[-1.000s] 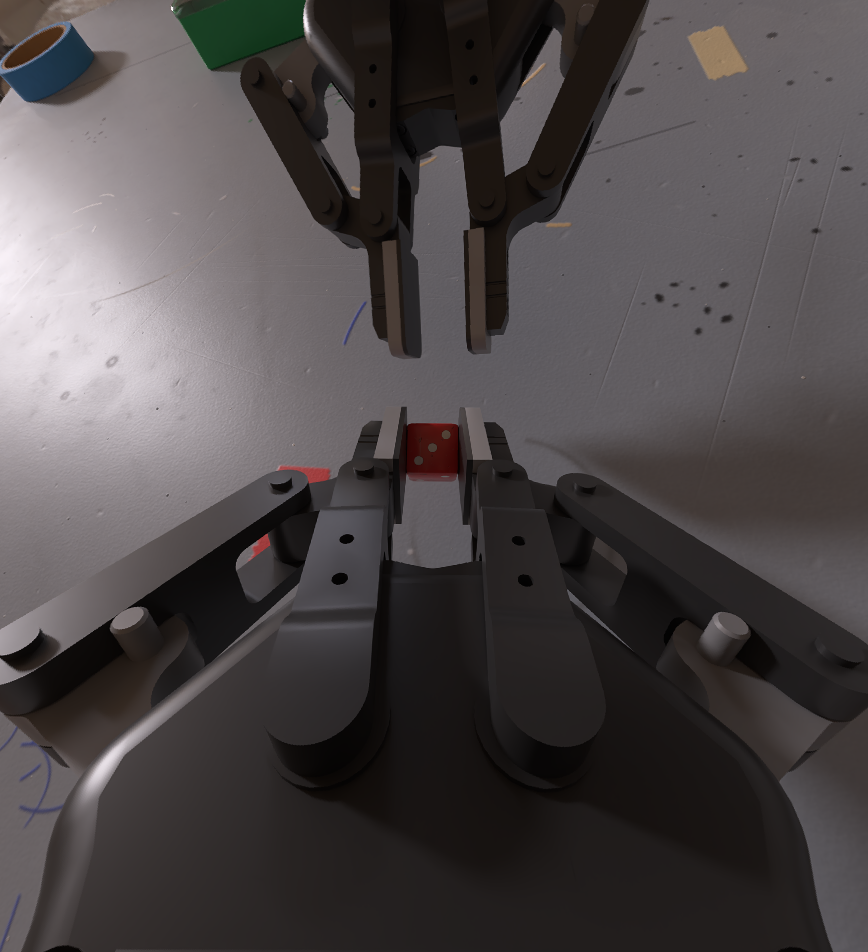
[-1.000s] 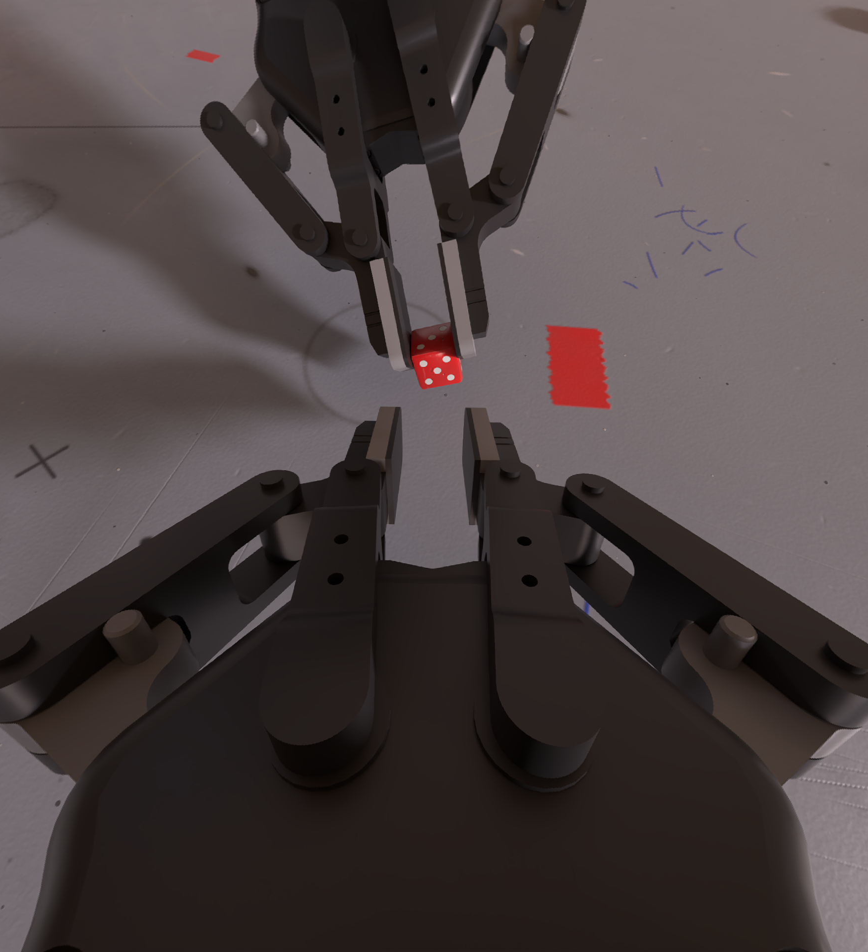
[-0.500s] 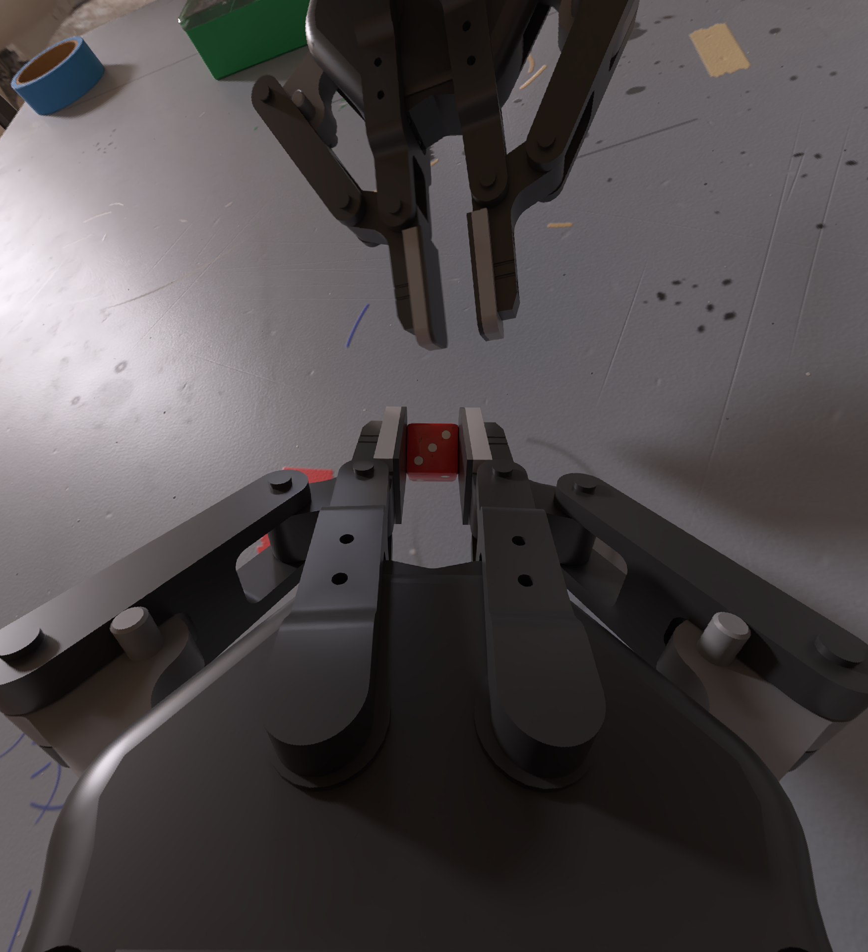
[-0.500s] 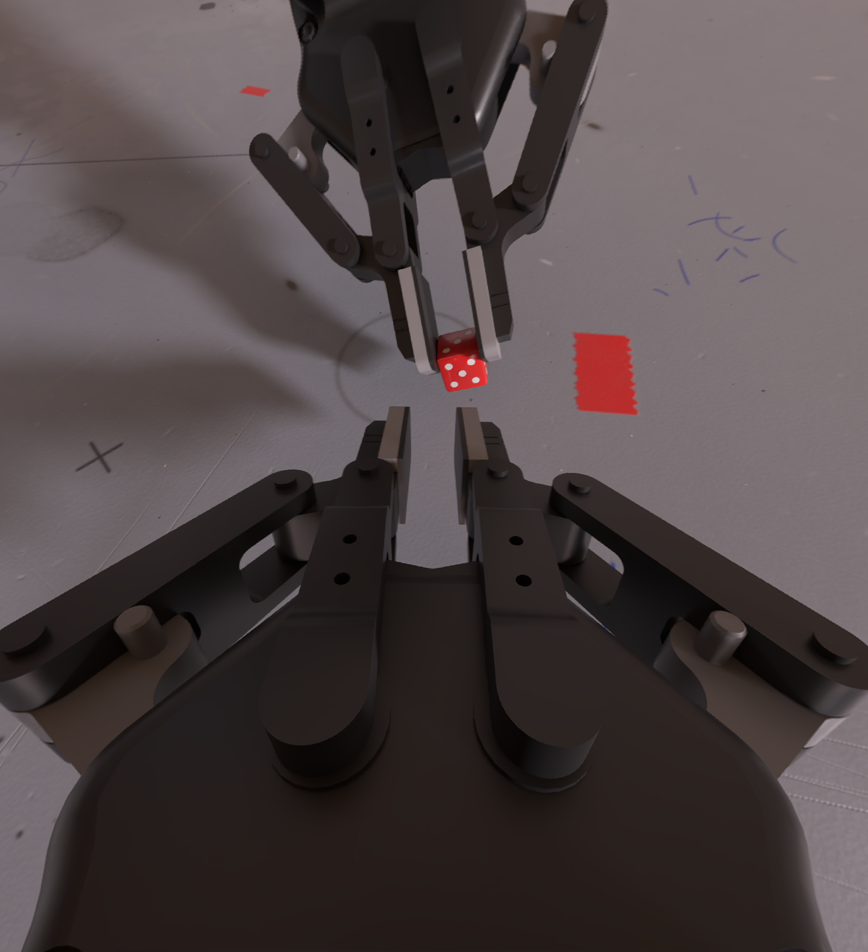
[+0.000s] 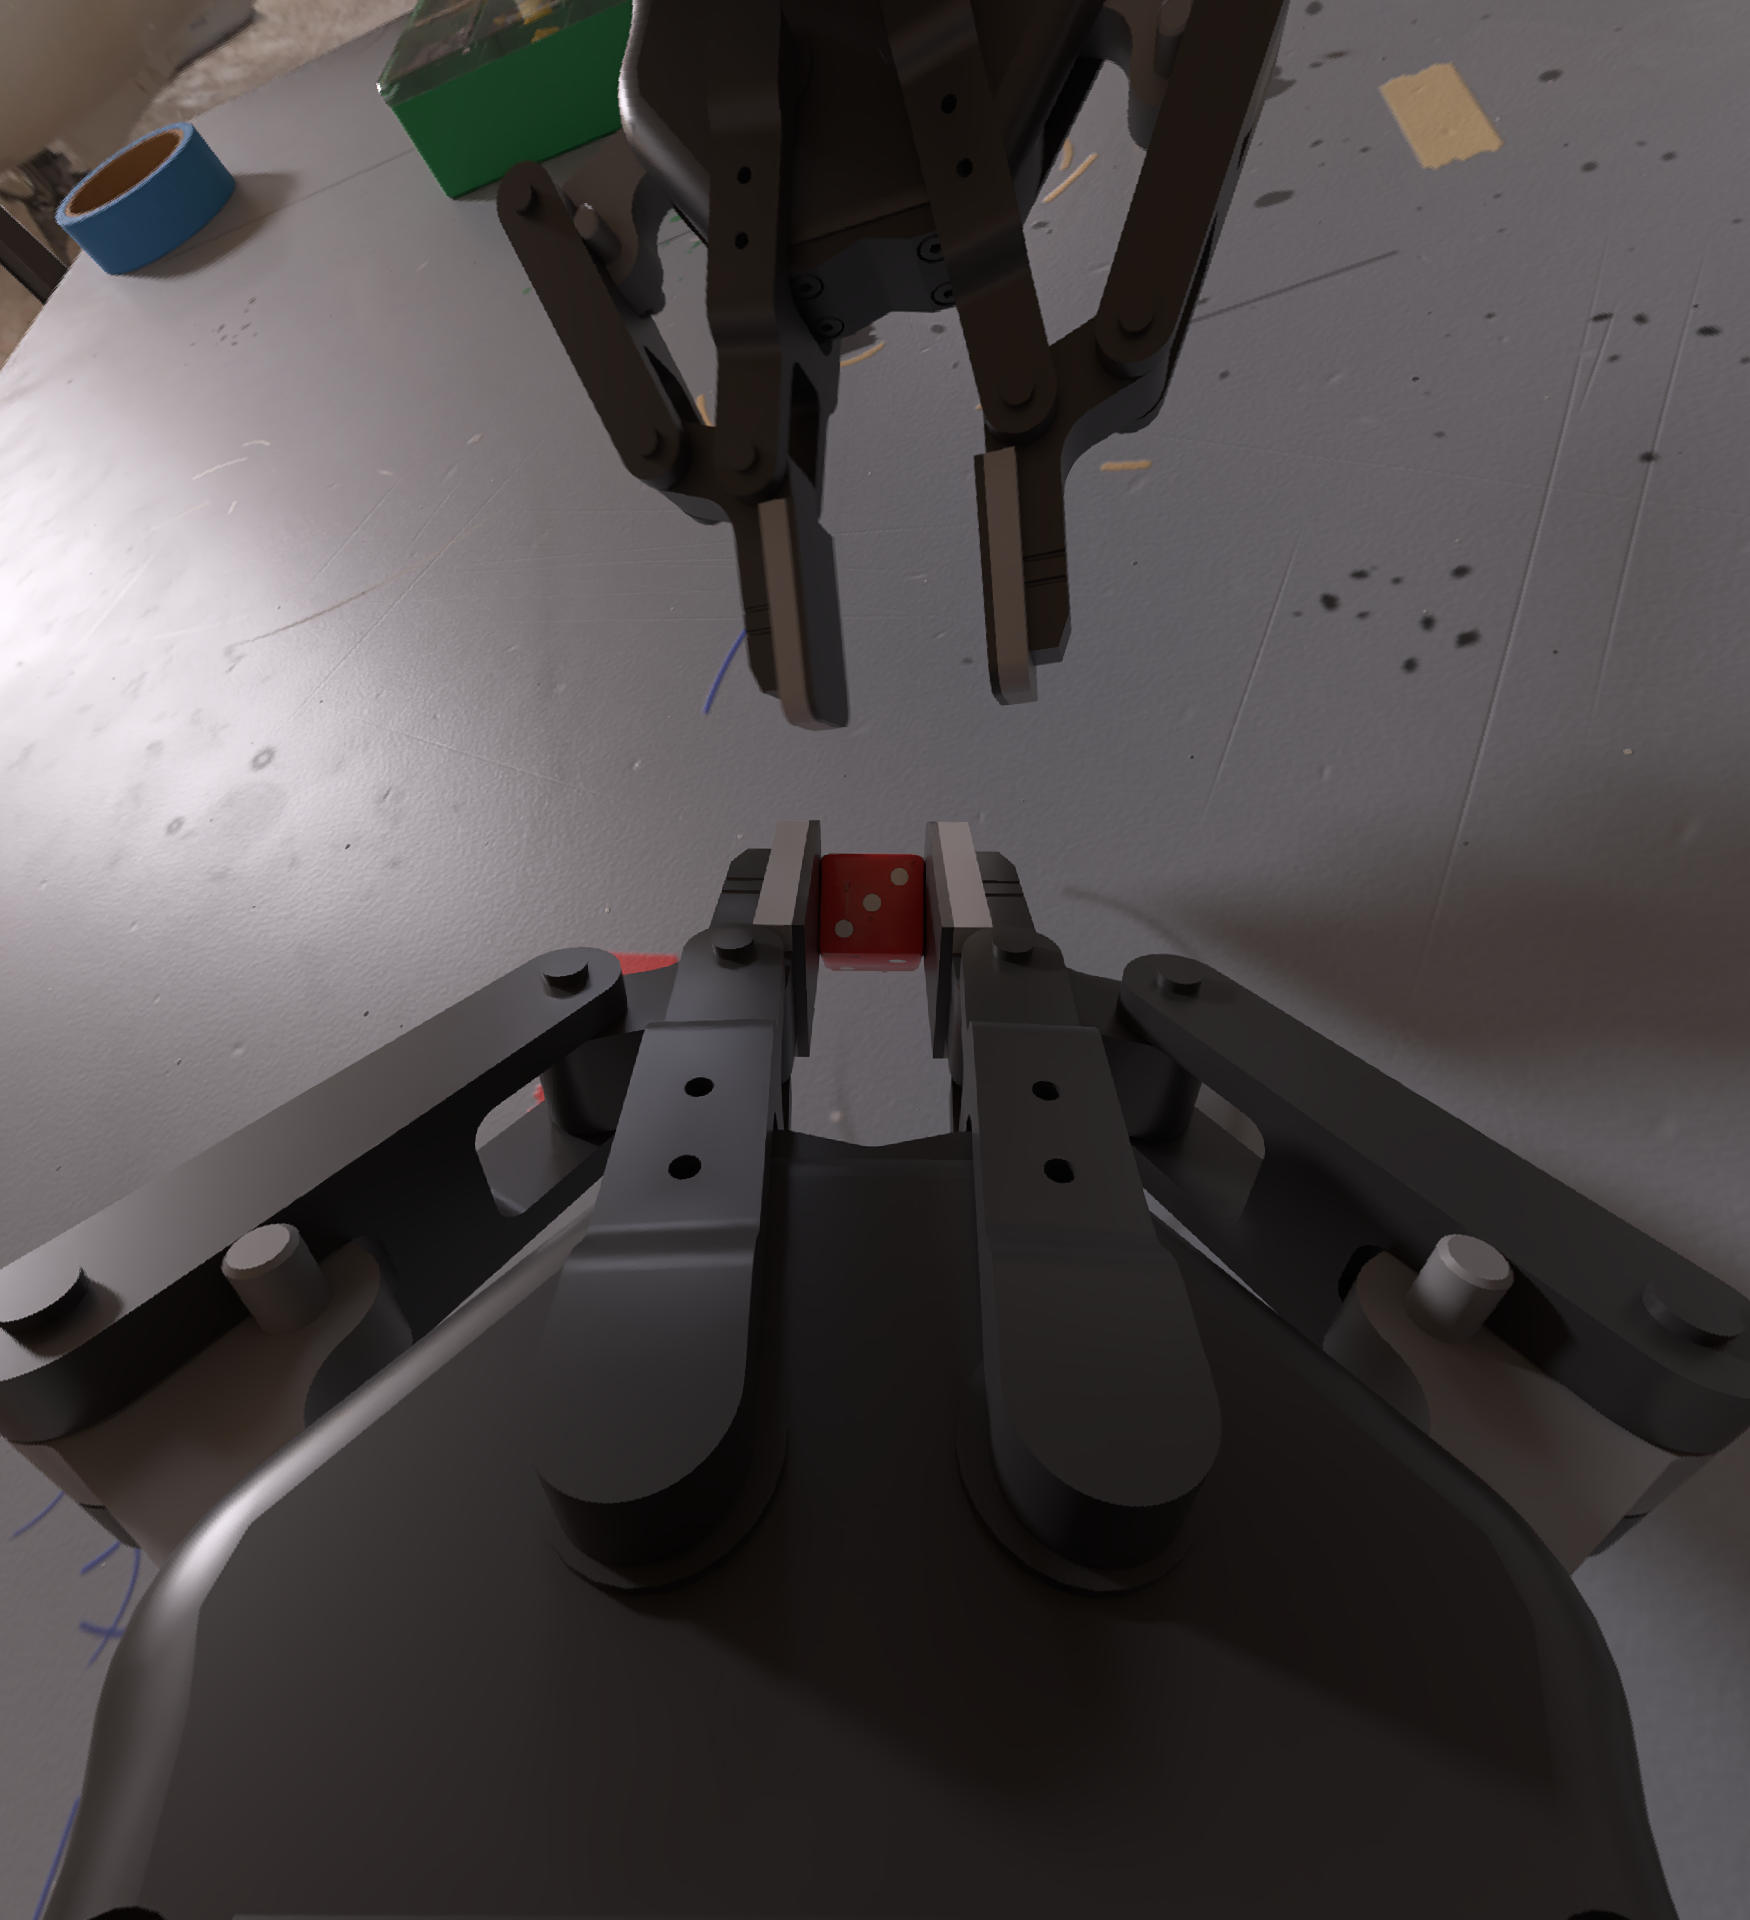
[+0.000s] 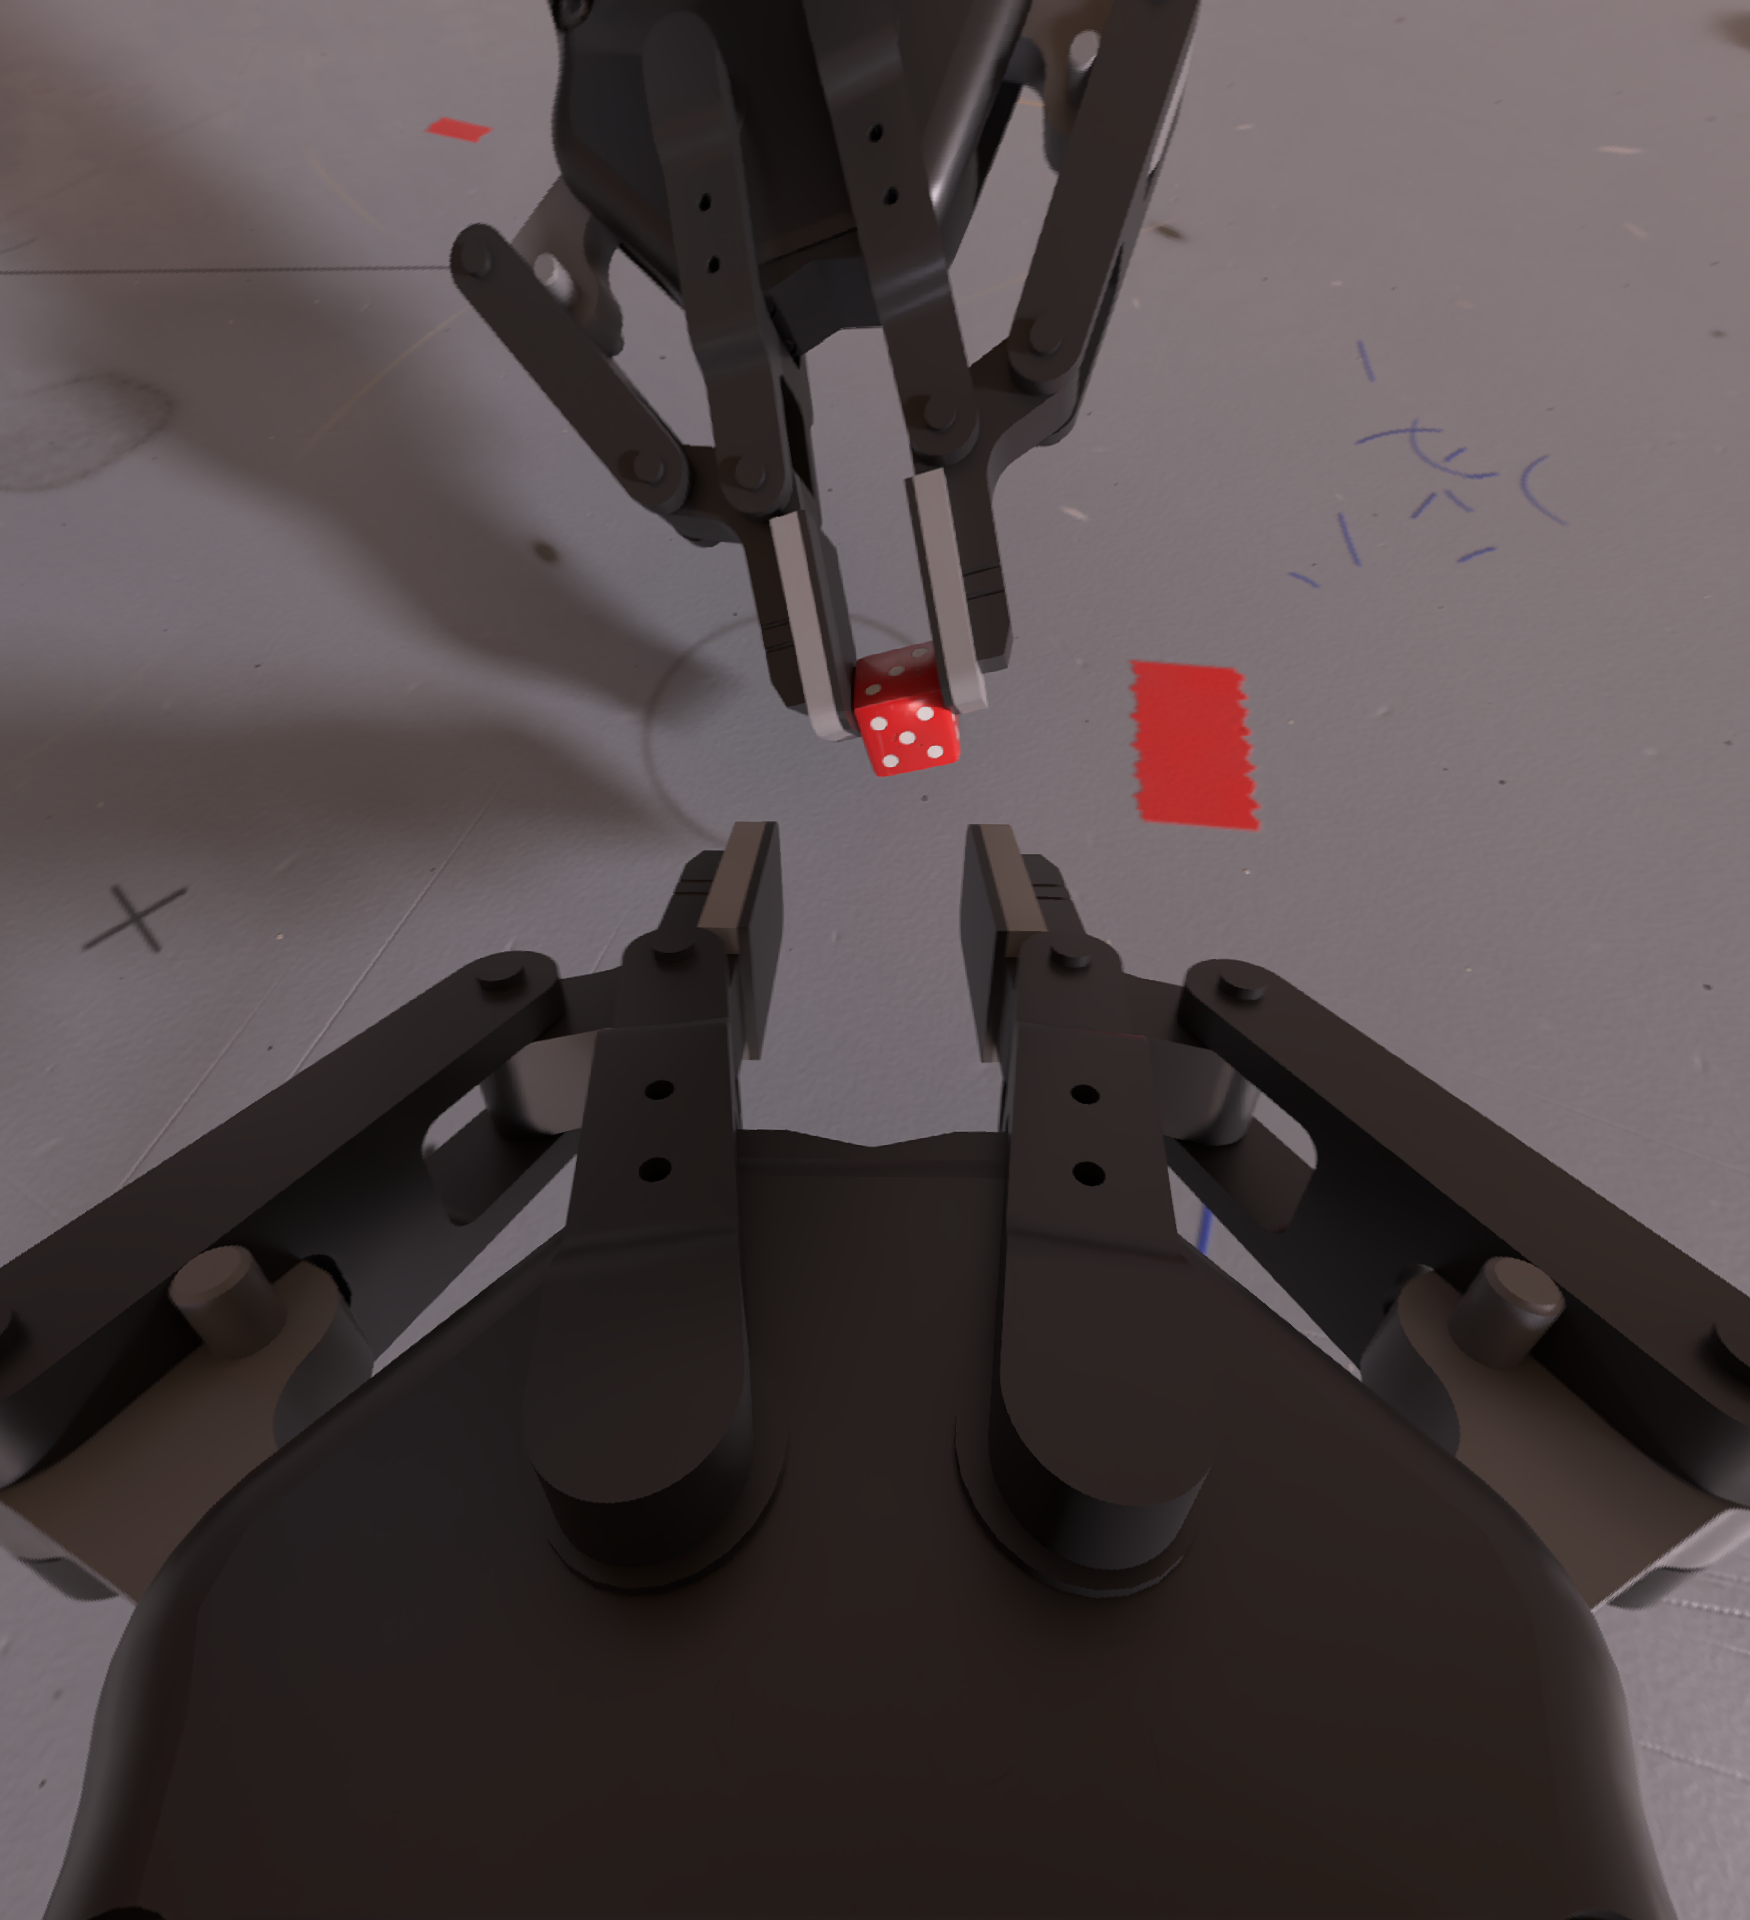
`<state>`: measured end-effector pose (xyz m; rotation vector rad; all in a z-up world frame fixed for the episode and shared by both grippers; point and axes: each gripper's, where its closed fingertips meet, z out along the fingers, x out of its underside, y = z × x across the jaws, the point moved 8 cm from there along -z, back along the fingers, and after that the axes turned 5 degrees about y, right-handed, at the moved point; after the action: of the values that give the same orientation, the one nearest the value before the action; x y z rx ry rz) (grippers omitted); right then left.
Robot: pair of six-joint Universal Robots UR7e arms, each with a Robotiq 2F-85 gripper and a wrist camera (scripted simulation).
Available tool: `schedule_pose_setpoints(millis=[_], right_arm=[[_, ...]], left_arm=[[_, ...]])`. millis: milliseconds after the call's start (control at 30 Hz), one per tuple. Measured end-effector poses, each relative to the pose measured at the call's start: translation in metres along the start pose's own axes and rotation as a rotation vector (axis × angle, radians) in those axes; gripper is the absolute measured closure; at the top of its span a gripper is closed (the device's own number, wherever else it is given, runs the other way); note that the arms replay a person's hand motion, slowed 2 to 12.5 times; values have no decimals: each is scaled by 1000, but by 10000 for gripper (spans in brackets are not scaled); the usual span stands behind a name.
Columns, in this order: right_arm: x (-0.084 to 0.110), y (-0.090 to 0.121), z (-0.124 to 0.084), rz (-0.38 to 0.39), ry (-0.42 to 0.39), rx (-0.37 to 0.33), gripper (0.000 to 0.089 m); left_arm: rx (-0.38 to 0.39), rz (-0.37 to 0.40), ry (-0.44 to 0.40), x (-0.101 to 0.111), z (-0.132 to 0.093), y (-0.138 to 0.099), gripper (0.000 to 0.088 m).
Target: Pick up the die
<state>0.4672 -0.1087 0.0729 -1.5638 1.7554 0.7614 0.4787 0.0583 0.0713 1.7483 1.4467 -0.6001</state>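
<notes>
The die (image 5: 871,914) is red with white pips. My left gripper (image 5: 871,878) is shut on it, one pad on each side. In the right wrist view the left gripper (image 6: 897,712) hangs from the top of the frame with the die (image 6: 904,727) between its fingertips, above the grey table (image 6: 1473,935). My right gripper (image 6: 871,873) is open and empty, its tips just short of the die and facing it. It also shows in the left wrist view (image 5: 912,707), jaws apart, pointing at the die.
A blue tape roll (image 5: 146,197) and a green box (image 5: 507,99) sit at the table's far left edge. A tan tape strip (image 5: 1440,112) is stuck to the table. A red tape patch (image 6: 1191,744) lies on the table right of the die.
My right gripper's jaws narrowed, then opened wider than before. The two grippers are still about as far apart as before. The die stays gripped in my left gripper.
</notes>
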Motion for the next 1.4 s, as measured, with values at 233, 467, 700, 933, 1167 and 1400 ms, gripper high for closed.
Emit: schedule_pose_setpoints(millis=[233, 467, 700, 933, 1167, 1400], right_arm=[[1, 5, -3, 9, -1, -98, 790], [0, 1, -4, 15, -28, -39, 764], [0, -1, -3, 15, -21, 7, 600], [0, -1, -2, 13, -15, 22, 581], [2, -4, -3, 28, 0, 58, 608], [6, -6, -2, 47, 45, 74, 626]], left_arm=[[1, 7, 0, 0, 0, -1, 705], [2, 3, -6, 0, -1, 0, 705], [5, -4, -16, 0, -1, 0, 705], [7, -3, -12, 0, -1, 0, 705], [3, 0, -8, 0, -1, 0, 705], [-15, 0, 0, 0, 0, 0, 705]])
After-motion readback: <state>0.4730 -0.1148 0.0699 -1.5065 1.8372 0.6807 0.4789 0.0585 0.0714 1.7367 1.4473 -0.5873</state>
